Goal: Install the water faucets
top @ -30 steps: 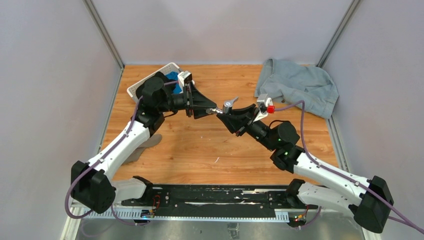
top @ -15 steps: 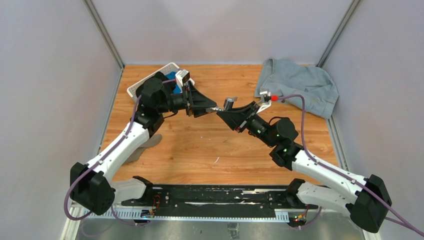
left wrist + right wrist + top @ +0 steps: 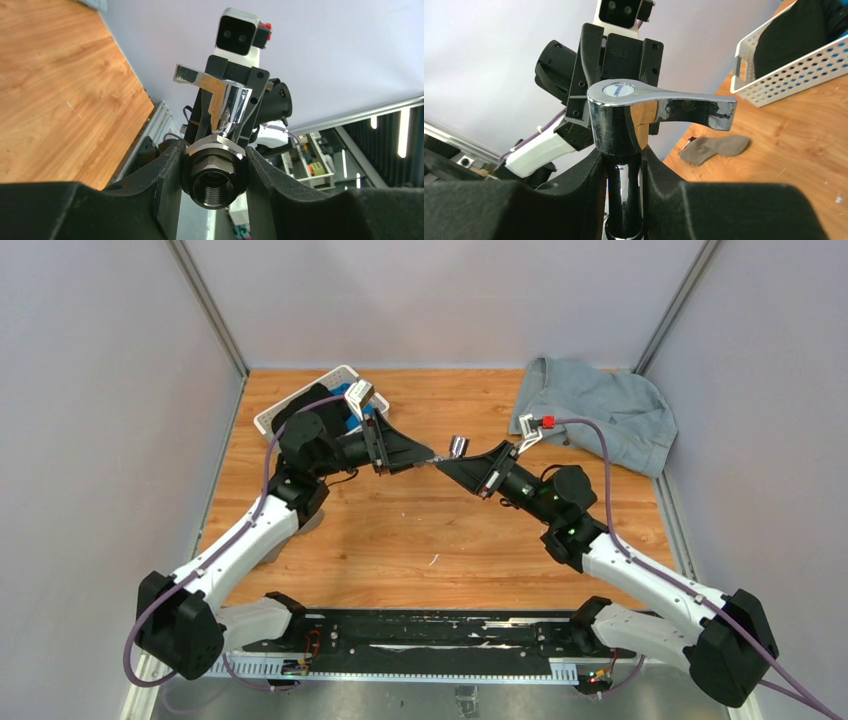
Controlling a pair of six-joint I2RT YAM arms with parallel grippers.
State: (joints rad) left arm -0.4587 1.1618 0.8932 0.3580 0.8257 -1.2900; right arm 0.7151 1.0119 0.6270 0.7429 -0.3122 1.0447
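The two arms meet tip to tip above the middle of the table. My left gripper (image 3: 424, 459) is shut on the grey threaded nut fitting (image 3: 214, 175), its open threaded bore facing the left wrist camera. My right gripper (image 3: 449, 464) is shut on the stem of the shiny tap (image 3: 623, 120), whose lever handle (image 3: 684, 107) points right in the right wrist view. In the left wrist view the tap (image 3: 229, 102) rises straight out of the far side of the nut, touching it. In the top view the tap (image 3: 458, 445) sticks up between the two grippers.
A white perforated basket (image 3: 300, 400) with dark and blue contents stands at the back left, behind the left arm. A crumpled grey cloth (image 3: 595, 410) lies at the back right. A grey sock (image 3: 716, 147) lies on the wooden table under the left arm. A black rail (image 3: 430, 630) runs along the near edge.
My right wrist has rolled with the tap, so the handle has swung round and the red-capped part has risen. The left arm has shifted slightly. Both grips have held.
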